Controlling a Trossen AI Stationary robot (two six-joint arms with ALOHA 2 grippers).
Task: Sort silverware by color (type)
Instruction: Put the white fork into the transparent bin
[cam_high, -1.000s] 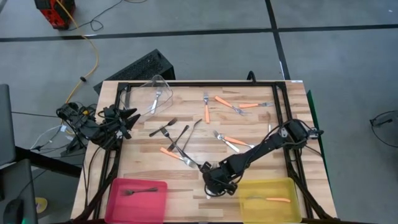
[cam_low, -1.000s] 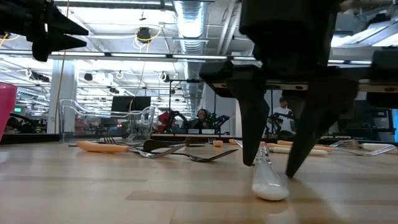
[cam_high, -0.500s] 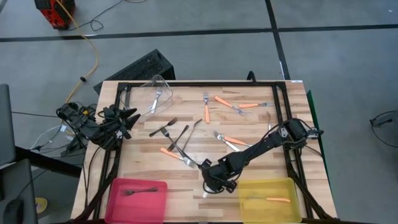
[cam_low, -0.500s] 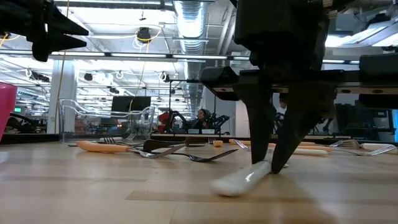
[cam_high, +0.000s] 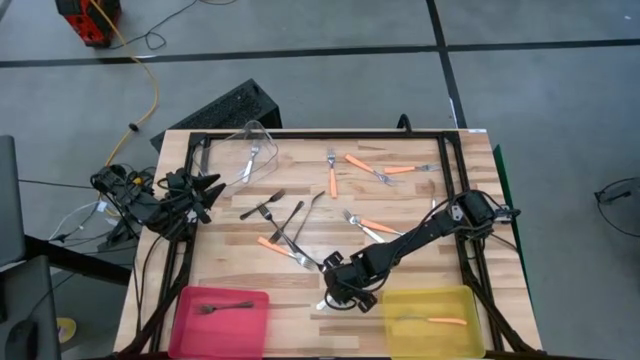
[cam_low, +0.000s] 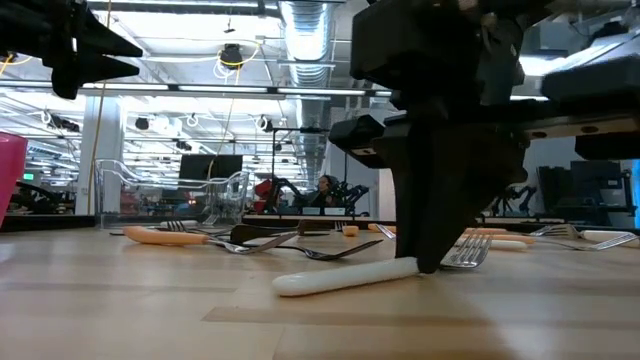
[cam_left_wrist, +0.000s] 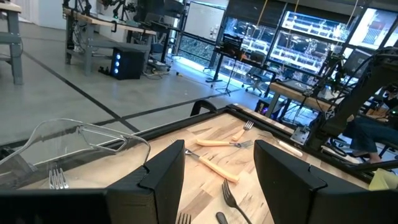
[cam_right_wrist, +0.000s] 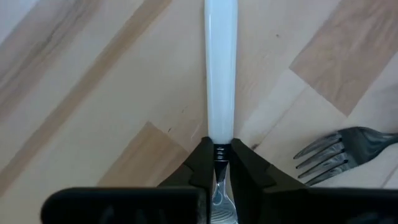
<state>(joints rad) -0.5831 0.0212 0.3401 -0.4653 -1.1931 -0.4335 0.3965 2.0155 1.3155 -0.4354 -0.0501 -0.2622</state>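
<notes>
The pale butcher-block wooden tabletop (cam_high: 300, 290) fills the middle of the high view, framed by black rails on a grey concrete floor. A pink plastic bin (cam_high: 222, 310) at lower left holds one dark fork, a yellow plastic bin (cam_high: 430, 310) at lower right holds an orange-handled fork (cam_high: 440, 321), and a clear plastic bin (cam_high: 250, 150) lies tipped at upper left. Loose orange-handled, dark and silver forks (cam_high: 300, 225) are scattered across the centre. In the low view a lit workshop with ducting stretches behind.

The right gripper (cam_high: 335, 296), lower centre, is pinched closed on the neck of a white-handled fork with a silver head (cam_low: 345, 277). A second ago its fingers stood apart around the fork; now the handle lies flat, swung leftward. The left gripper (cam_high: 205, 190), at the left edge, stays part open, holding nothing.
</notes>
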